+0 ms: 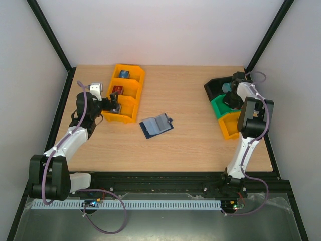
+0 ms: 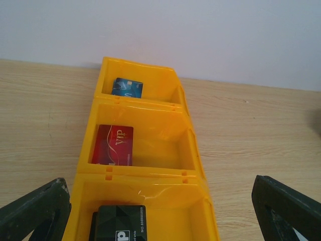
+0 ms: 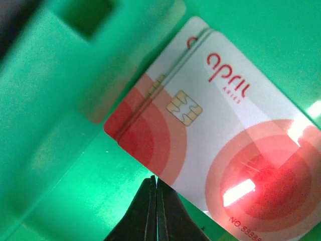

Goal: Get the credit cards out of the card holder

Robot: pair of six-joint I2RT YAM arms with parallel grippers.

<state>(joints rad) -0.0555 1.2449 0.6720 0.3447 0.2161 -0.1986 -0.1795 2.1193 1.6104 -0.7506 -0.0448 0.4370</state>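
- Top external view alone takes in the pale wood-grain table [image 1: 190,145], with bins at both sides.
- At the left stands a glossy yellow three-compartment bin [image 1: 124,94]. At the right is a green bin [image 1: 219,106] between a black one and an orange one.
- The card holder [image 1: 156,125] lies unfolded near the table's middle, its lighter inside up, well apart from both arms.
- Left wrist view shows cards in the compartments:
  - the far one holds a blue card [image 2: 127,87];
  - the middle one holds a red card [image 2: 115,145] marked "VIP";
  - the nearest holds stacked dark cards, the top one with white print beginning "NO".
- Right wrist view alone shows a white card [image 3: 220,145] on green plastic, with red rings, a gold chip and the words "april ARIES".
- The left gripper [image 1: 114,105] hangs over the nearest compartment, its dark fingers spread wide.
- The right gripper [image 3: 156,183] is pressed together and pinches nothing, its tips at the white card's edge.
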